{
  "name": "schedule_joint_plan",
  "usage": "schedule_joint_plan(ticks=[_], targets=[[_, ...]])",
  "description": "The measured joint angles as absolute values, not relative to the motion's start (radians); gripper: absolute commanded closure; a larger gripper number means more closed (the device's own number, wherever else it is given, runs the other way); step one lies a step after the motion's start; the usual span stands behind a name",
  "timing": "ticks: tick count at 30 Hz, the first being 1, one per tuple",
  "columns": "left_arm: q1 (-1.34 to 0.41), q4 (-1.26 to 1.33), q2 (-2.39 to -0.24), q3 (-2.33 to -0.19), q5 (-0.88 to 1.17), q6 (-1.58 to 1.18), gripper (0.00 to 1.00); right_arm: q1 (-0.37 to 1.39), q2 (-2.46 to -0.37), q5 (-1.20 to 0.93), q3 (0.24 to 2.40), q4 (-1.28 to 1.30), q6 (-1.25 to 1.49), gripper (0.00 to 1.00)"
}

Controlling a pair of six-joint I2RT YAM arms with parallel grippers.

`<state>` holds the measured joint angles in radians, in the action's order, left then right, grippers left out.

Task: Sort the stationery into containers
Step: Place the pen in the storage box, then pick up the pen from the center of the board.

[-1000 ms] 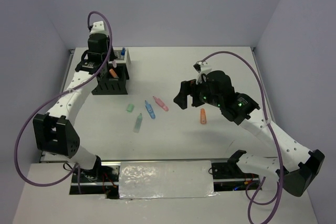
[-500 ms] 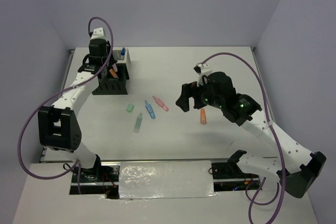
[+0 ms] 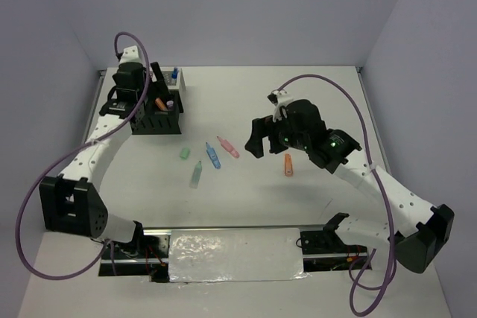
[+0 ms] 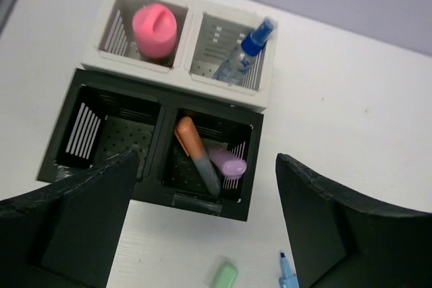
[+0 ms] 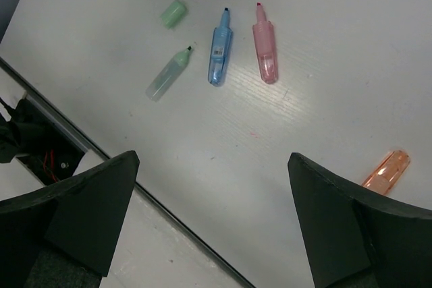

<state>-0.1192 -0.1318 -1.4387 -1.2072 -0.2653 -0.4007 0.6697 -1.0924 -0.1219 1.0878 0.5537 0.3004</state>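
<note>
The black organizer point(image 4: 154, 187) has two white-rimmed compartments at its far side. One holds a pink-capped bottle point(image 4: 154, 30), the other a blue-capped clear bottle point(image 4: 241, 55). An orange marker point(image 4: 194, 152) and a purple marker point(image 4: 228, 164) lean in the right black compartment. My left gripper point(image 4: 206, 161) hovers open above them, holding nothing. On the table lie a pink marker point(image 5: 264, 44), a blue marker point(image 5: 219, 55), a mint marker point(image 5: 169, 73), a mint cap point(image 5: 173, 13) and another orange marker point(image 5: 386, 168). My right gripper point(image 5: 212, 160) hangs open over the table near them.
The left black compartment point(image 4: 108, 133) holds nothing. In the top view the organizer point(image 3: 158, 113) sits at the far left, close to the left wall. The table's near edge point(image 5: 61, 126) runs just below the loose markers, with cables beyond it.
My left gripper has opened and let the orange marker go into the right black compartment, and the wrist has drawn back slightly. The right gripper barely moved.
</note>
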Motion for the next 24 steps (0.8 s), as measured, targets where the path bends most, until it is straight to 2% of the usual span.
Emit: schedule_joint_plan(ticks=[4, 7, 10, 14, 24], targets=[[-0.119, -0.271, -1.378, -1.319, -0.28, -0.425, 0.05, 0.677, -1.166, -0.1, 1.105, 0.556, 0.328, 0.01], [-0.119, -0.378, -1.338, -1.377, -0.27, -0.447, 0.05, 0.705, -1.279, -0.038, 1.154, 0.577, 0.372, 0.05], [-0.119, -0.492, -1.284, -1.371, -0.244, -0.457, 0.04, 0.754, -1.374, 0.002, 1.185, 0.587, 0.404, 0.13], [-0.119, -0.624, -1.21, -1.32, -0.192, -0.479, 0.04, 0.857, -1.53, 0.069, 1.299, 0.638, 0.434, 0.31], [-0.119, -0.881, -1.148, -1.311, -0.13, -0.515, 0.05, 1.023, -1.932, 0.259, 1.675, 0.81, 0.715, 0.34]])
